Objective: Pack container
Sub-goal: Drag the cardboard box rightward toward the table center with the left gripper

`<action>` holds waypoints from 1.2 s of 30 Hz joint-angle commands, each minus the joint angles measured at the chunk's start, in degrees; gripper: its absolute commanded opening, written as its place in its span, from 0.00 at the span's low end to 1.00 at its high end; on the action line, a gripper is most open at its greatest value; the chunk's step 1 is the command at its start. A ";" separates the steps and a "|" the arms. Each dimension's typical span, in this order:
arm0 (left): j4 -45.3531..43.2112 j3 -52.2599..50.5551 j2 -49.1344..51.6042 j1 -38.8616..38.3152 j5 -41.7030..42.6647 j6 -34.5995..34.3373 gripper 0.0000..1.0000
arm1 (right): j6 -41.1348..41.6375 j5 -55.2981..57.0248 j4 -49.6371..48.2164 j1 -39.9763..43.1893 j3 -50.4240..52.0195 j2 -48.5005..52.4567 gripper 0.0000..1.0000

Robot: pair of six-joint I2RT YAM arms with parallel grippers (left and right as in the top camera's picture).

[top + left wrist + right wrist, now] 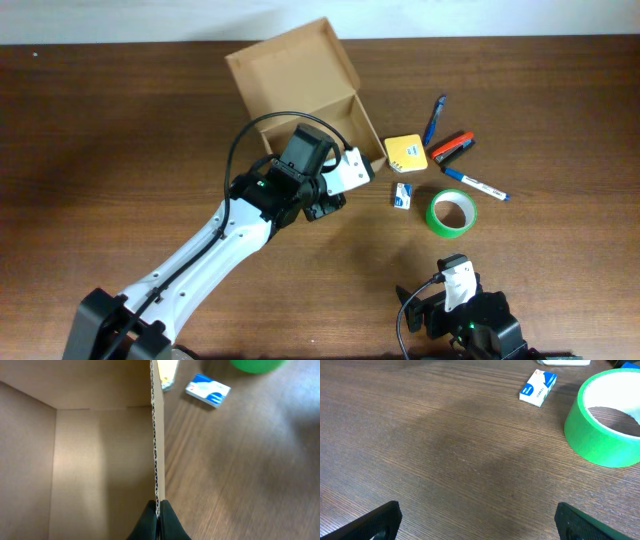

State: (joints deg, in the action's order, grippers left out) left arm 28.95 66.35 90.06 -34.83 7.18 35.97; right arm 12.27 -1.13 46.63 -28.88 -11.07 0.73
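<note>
The container [300, 80] is a tan cardboard box standing open at the back centre, its flap lid raised along the far edge. My left gripper [330, 190] is shut on the top edge of the container's near wall [157, 460]; the two black fingers [170, 522] pinch the cardboard from both sides. The inside of the box [90, 460] shows bare. My right gripper [480, 520] hovers low over the table near the front edge [455, 272], jaws wide open with only wood between them.
Right of the box lie a yellow note pad [406, 152], a small blue-and-white packet [402, 195] [538, 388], a green tape roll [452, 213] [605, 425], a blue pen [436, 118], an orange-and-black stapler [452, 148] and a white marker [475, 183].
</note>
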 commanded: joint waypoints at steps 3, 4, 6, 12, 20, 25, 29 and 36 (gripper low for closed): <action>1.25 1.31 -1.16 -0.26 3.19 6.54 0.01 | 0.61 -0.13 -0.20 -0.50 0.42 -0.59 0.99; 2.14 1.31 -1.16 -0.26 3.45 7.80 0.02 | 0.61 -0.13 -0.20 -0.50 0.42 -0.59 0.99; 4.74 1.31 -1.16 -0.26 4.02 10.49 0.01 | 0.61 -0.13 -0.20 -0.50 0.42 -0.59 0.99; 9.51 1.31 -1.16 1.16 5.66 12.57 0.02 | 0.61 -0.13 -0.20 -0.50 0.42 -0.59 0.99; 9.22 1.31 -1.16 7.69 21.40 15.28 0.01 | 0.61 -0.13 -0.20 -0.50 0.42 -0.59 0.99; 9.29 1.31 -1.14 9.49 21.81 17.16 0.02 | 0.61 -0.13 -0.20 -0.50 0.42 -0.59 0.99; 9.99 1.31 -0.96 9.49 22.18 20.55 0.01 | 0.61 -0.13 -0.20 -0.50 0.42 -0.59 0.99; 12.22 1.31 -0.83 9.49 21.22 25.14 0.02 | 0.61 -0.11 -0.20 -0.50 0.42 -0.59 0.99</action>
State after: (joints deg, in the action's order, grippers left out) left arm 40.91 66.39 90.06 -25.47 27.49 57.08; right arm 12.29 -1.13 46.63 -28.88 -11.07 0.73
